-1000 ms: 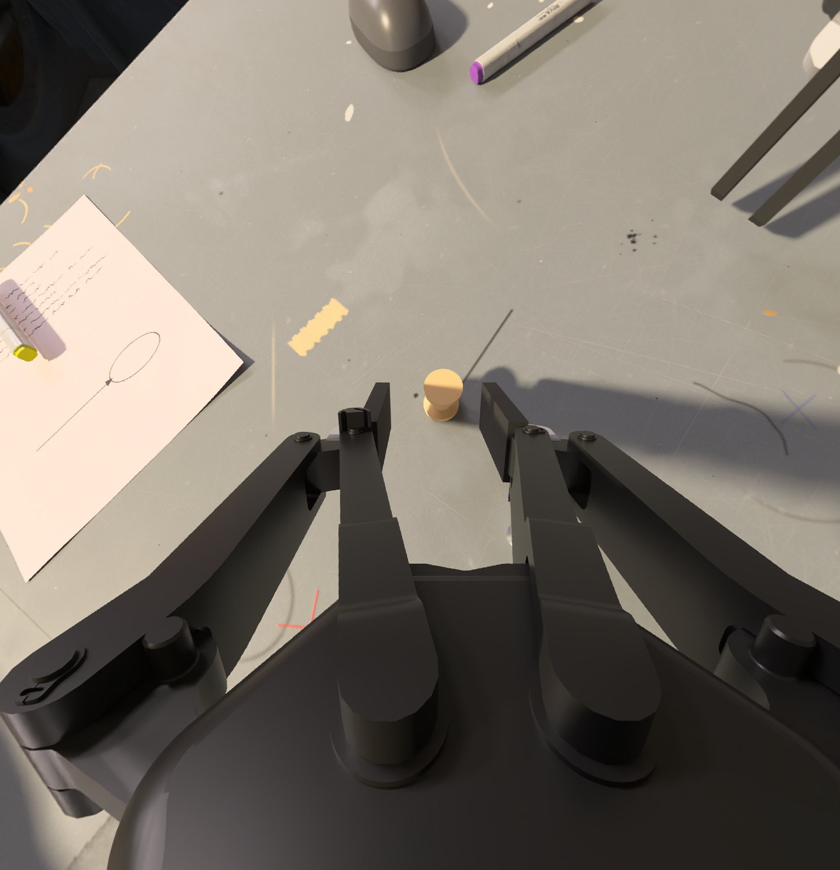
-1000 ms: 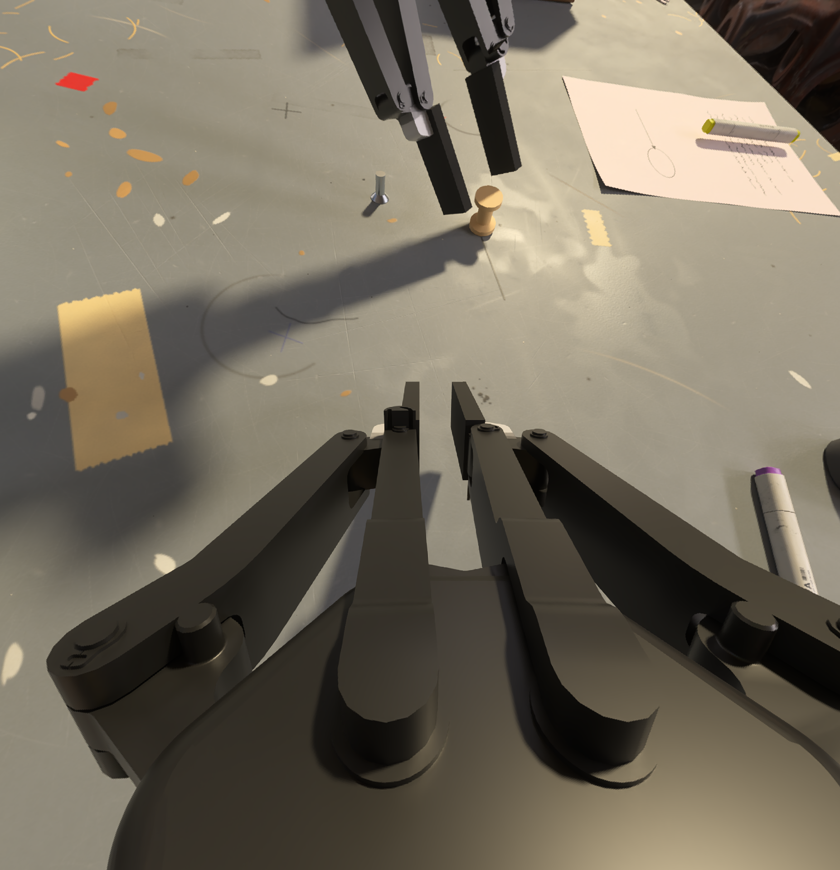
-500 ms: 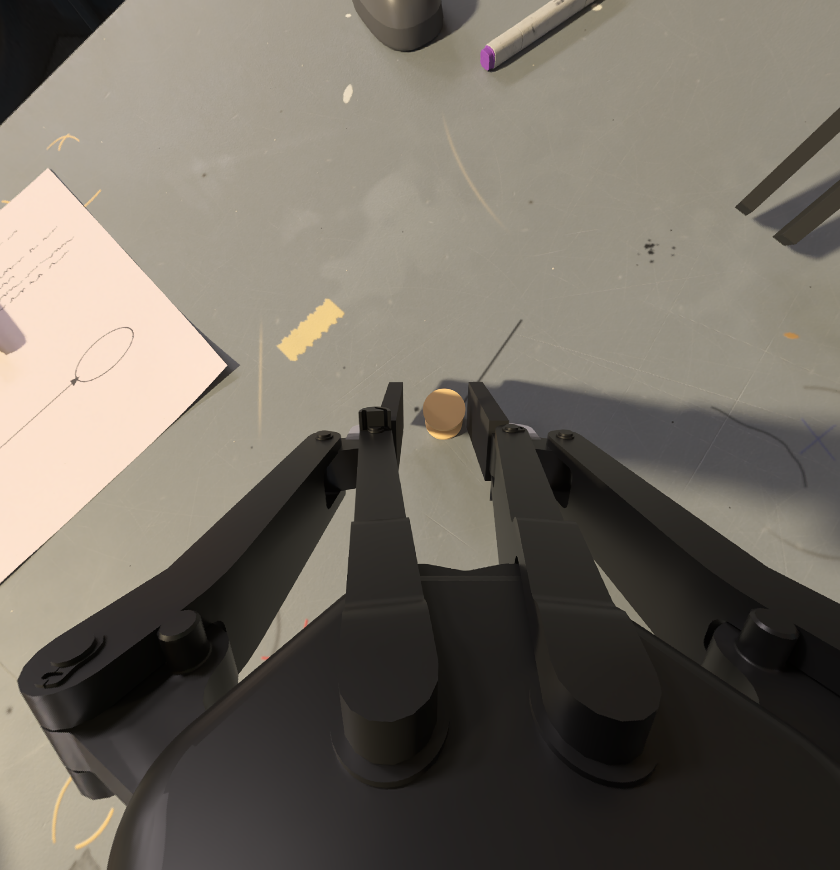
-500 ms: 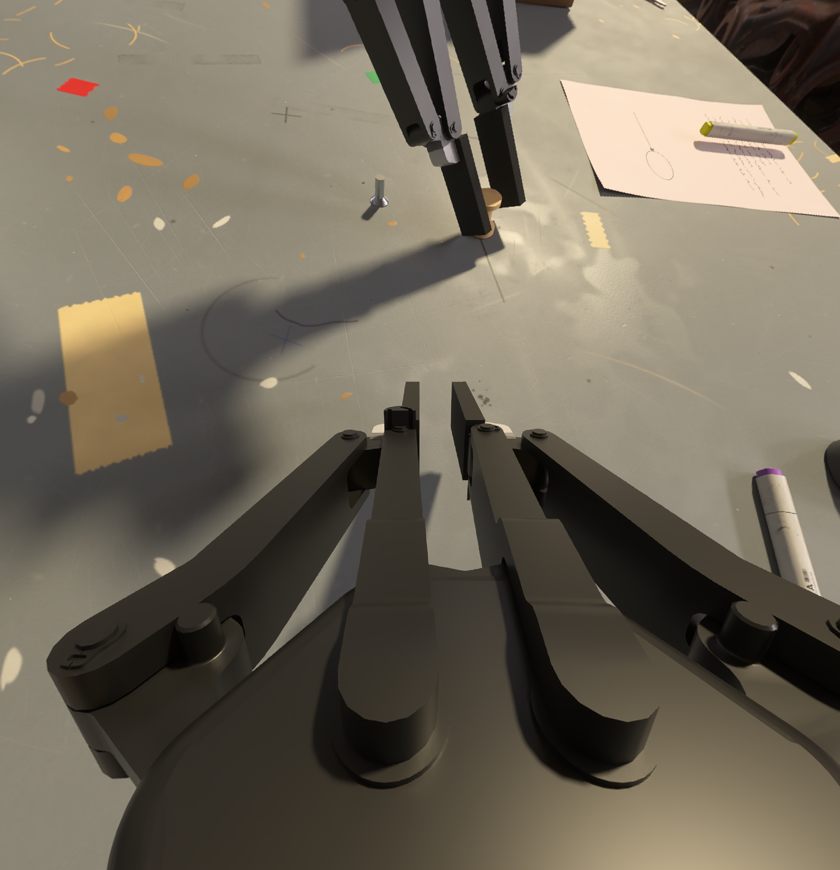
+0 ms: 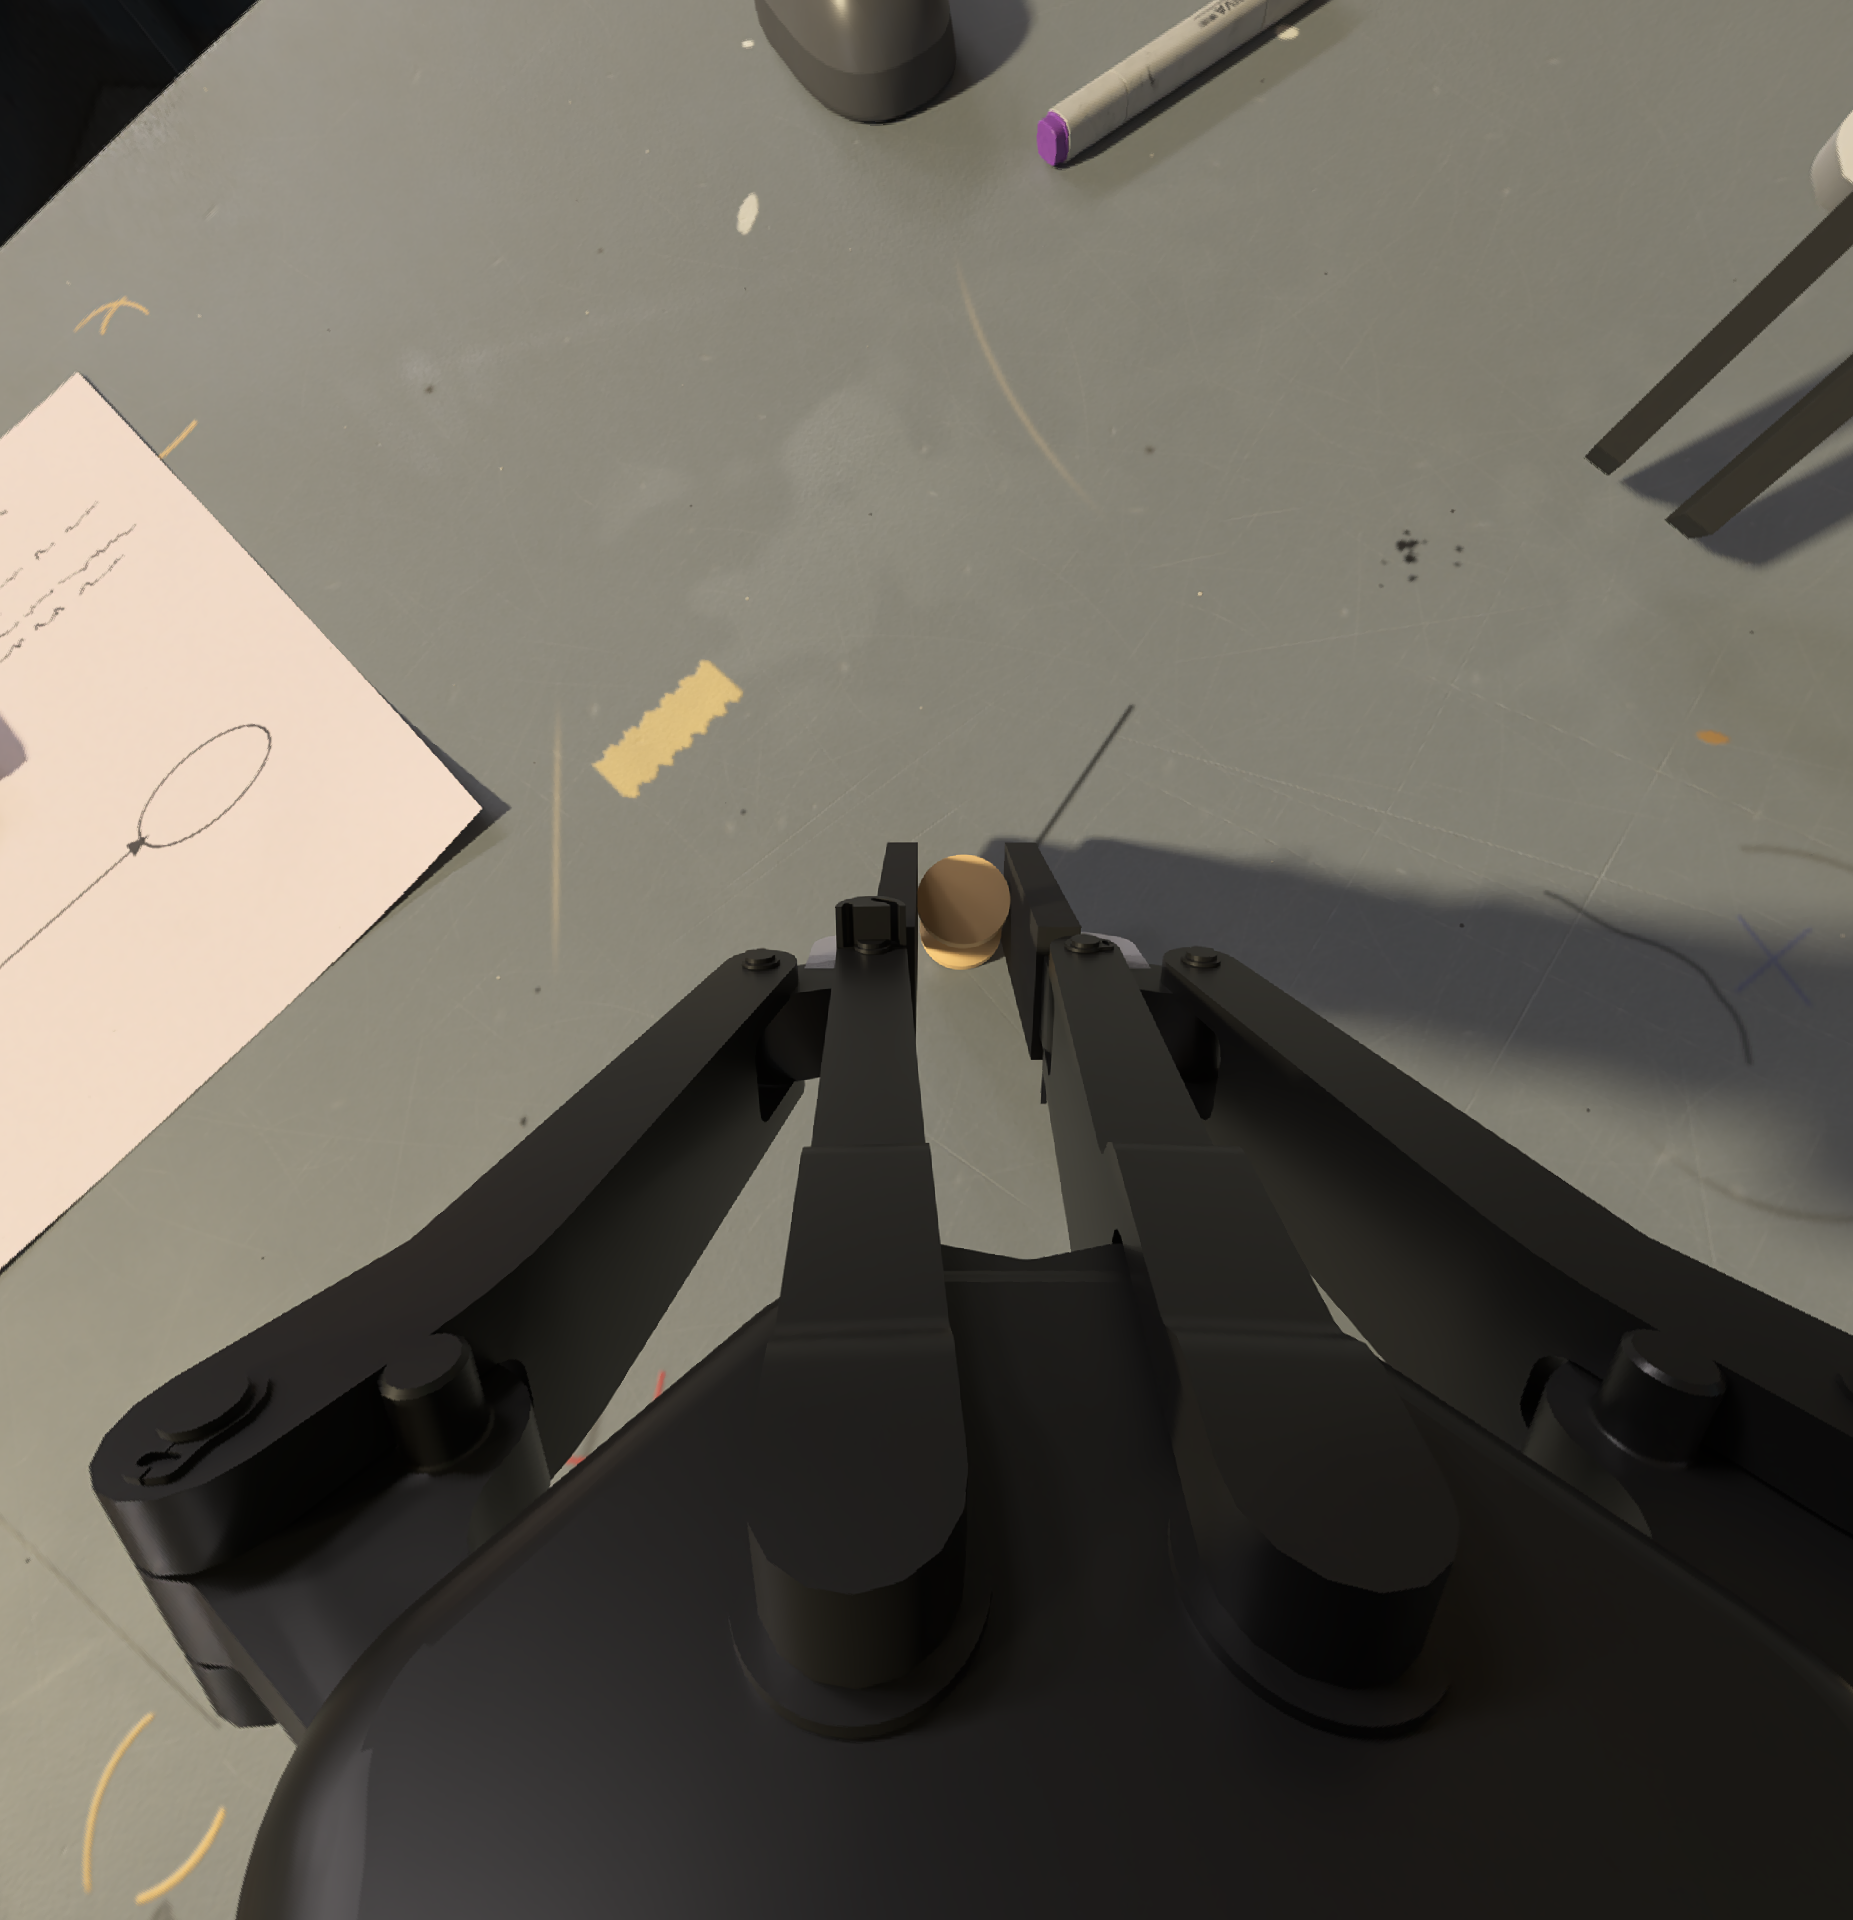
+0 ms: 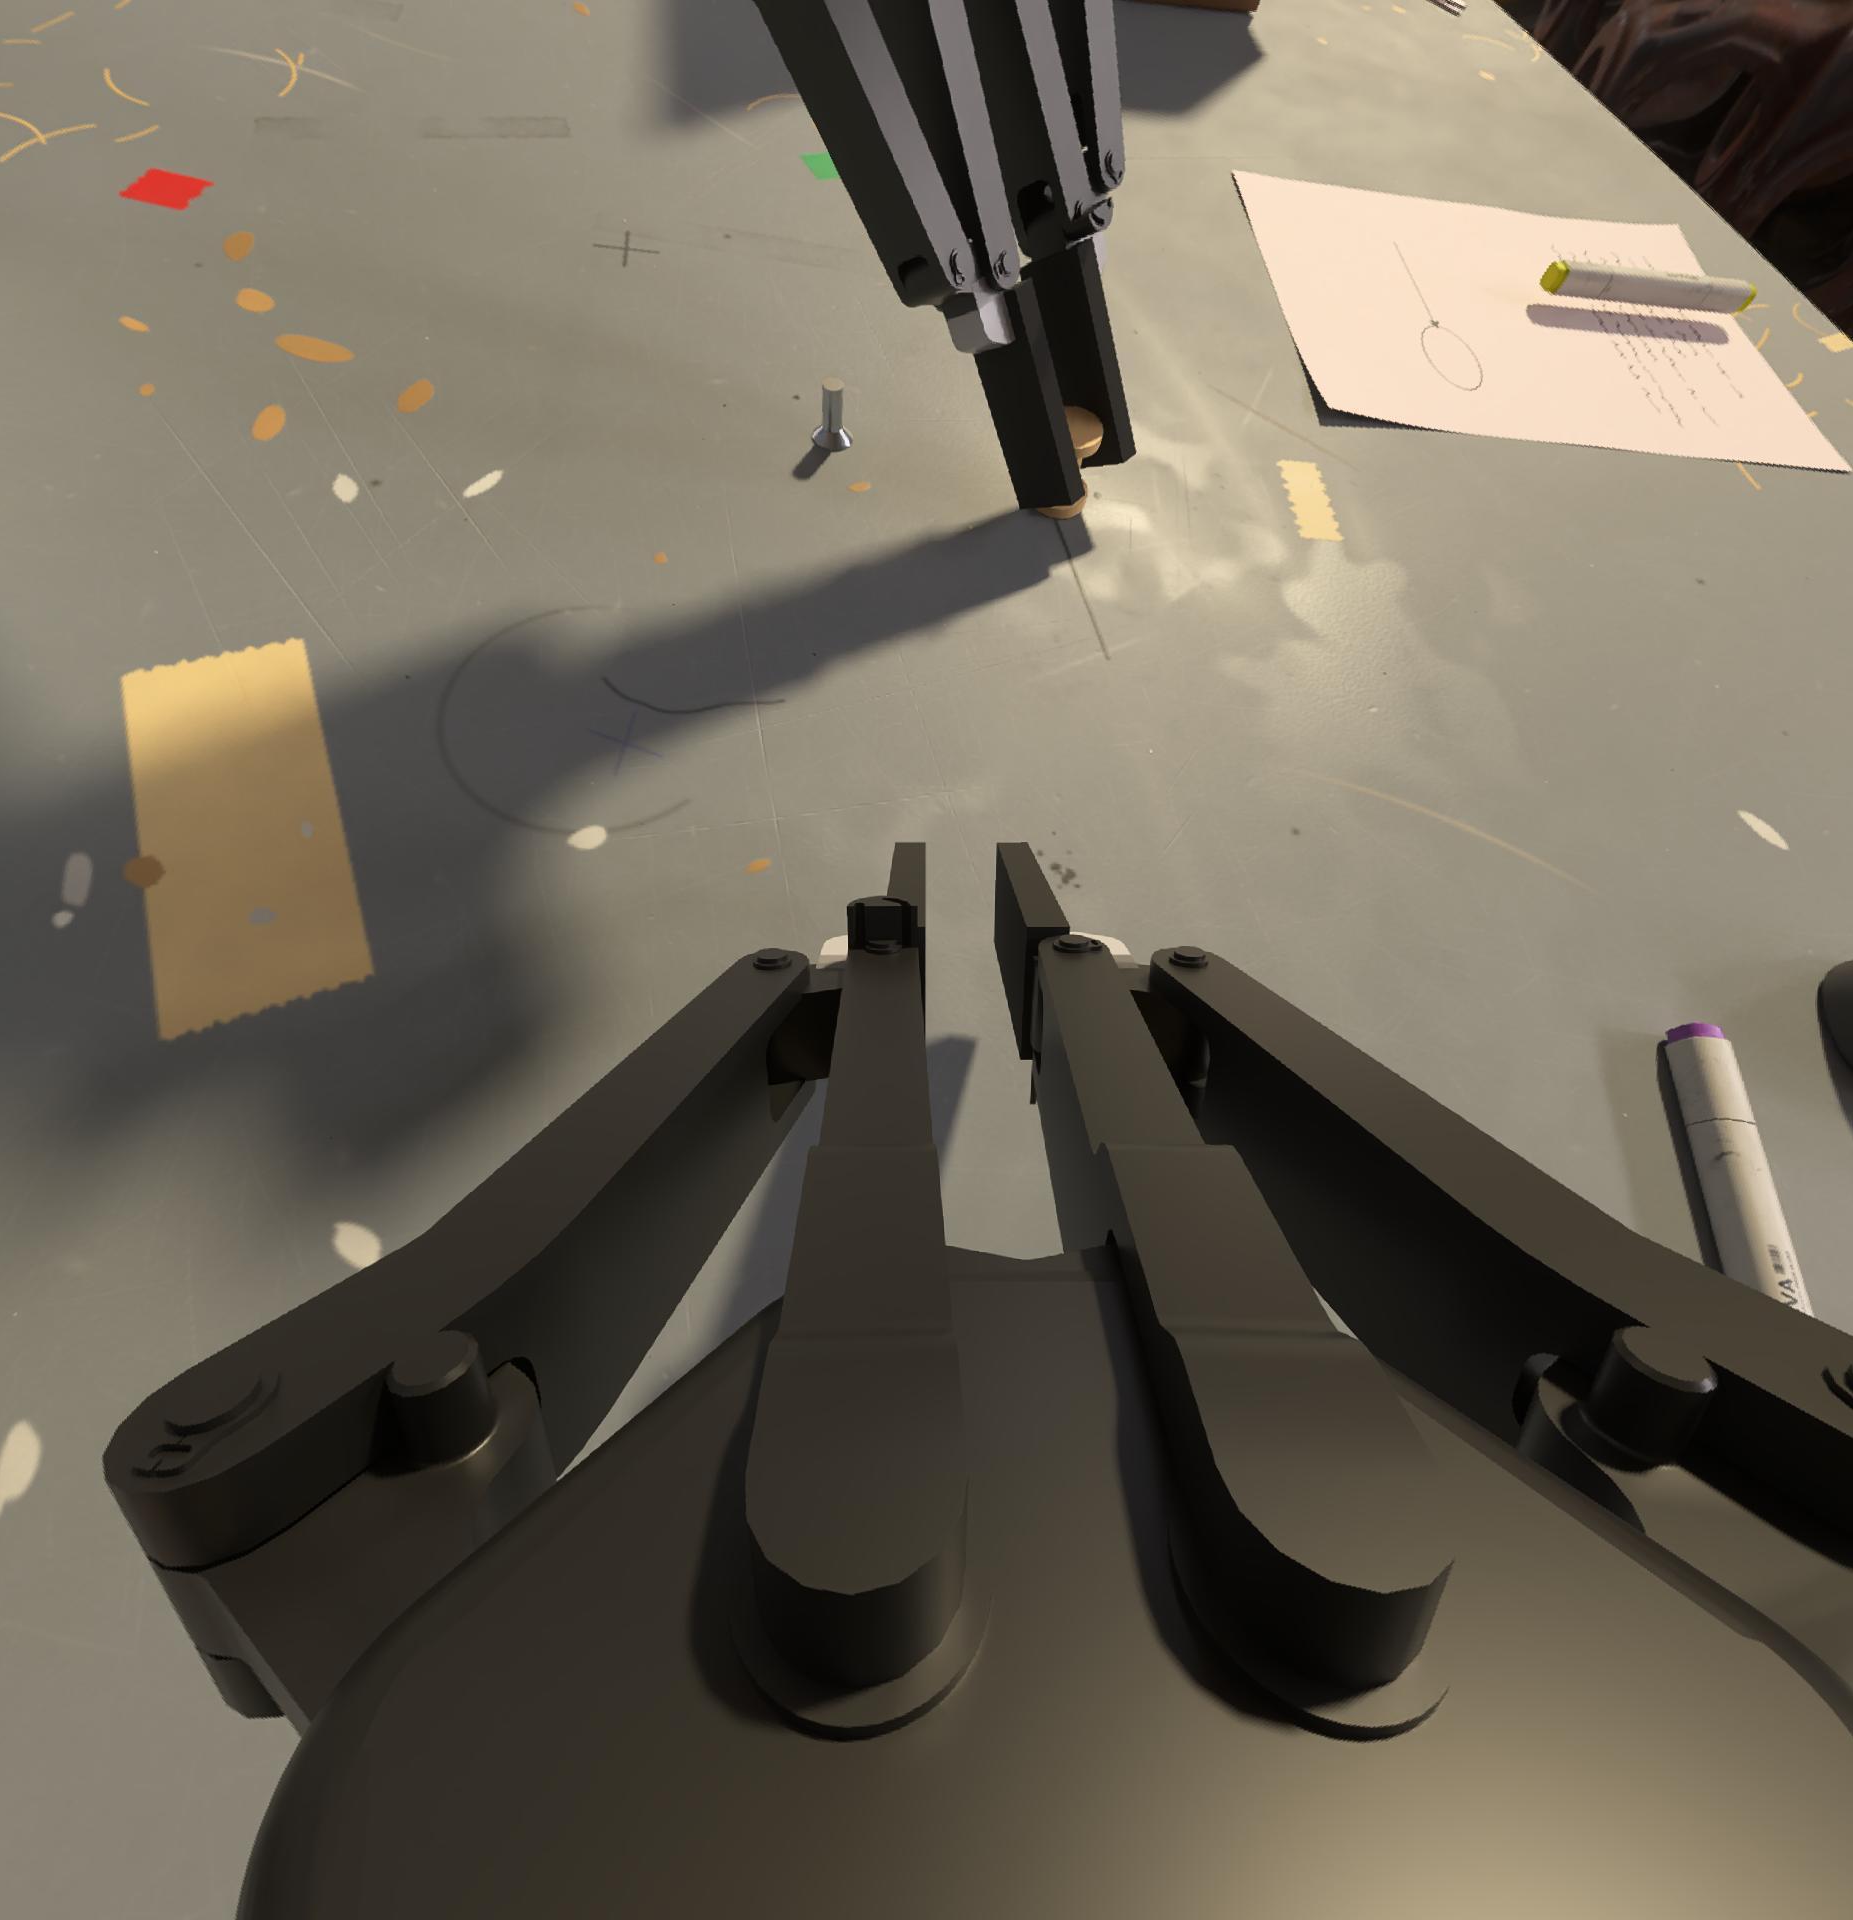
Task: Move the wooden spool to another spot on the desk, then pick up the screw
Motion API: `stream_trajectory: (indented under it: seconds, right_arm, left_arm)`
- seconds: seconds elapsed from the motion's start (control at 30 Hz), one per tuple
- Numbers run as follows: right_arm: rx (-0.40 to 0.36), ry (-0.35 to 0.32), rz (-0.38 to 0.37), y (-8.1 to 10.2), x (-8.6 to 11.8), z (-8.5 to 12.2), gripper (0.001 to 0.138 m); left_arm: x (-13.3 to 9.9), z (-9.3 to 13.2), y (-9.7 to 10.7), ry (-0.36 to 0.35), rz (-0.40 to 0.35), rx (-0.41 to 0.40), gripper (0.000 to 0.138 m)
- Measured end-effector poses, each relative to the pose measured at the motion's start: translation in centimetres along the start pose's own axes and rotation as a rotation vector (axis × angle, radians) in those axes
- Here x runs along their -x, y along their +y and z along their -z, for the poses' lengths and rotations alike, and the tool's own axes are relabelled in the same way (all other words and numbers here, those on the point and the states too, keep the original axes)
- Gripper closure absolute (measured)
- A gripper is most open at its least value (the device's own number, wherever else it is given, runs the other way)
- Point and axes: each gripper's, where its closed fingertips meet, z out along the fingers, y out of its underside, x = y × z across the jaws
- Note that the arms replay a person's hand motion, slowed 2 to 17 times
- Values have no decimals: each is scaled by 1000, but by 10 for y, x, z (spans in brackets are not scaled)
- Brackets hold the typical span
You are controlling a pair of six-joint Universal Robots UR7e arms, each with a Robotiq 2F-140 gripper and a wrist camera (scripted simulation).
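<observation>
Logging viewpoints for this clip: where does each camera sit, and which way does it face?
Left wrist view: on the left gripper, looking steeply down its fingers at the wooden spool between them.
Right wrist view: on the right gripper, low over the desk, facing the left gripper and screw.
Shared: spool, paper sheet, purple-capped marker.

The grey, scratched desk (image 6: pixel 1265 727) carries a wooden spool (image 5: pixel 961 906) standing upright, a screw (image 6: pixel 830 418) head-down near it, a sheet of paper (image 6: pixel 1504 343) with a yellow-capped marker (image 6: pixel 1644 286) on it, a purple-capped marker (image 6: pixel 1727 1153), and tan tape strips (image 6: pixel 241 836).
</observation>
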Motion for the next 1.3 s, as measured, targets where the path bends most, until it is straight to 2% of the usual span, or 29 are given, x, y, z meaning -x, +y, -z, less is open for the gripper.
stream_trajectory:
  seconds: [0.33,0.53,0.77,1.07,1.3]
  right_arm:
    - [-2,7,-3,2,-2,4,121]
    - [4,-1,1,7,0,6,121]
    - [22,-29,11,12,5,6,121]
    - [21,-43,28,10,11,5,121]
    - [21,-51,33,7,16,4,121]
  left_arm:
    - [-4,5,-4,-21,-50,-14,116]
    - [-20,16,-12,16,-64,-34,116]
    - [-58,30,-30,92,-122,-88,116]
    - [-118,27,-44,205,-287,-101,116]
    - [-150,16,-48,264,-480,-101,116]
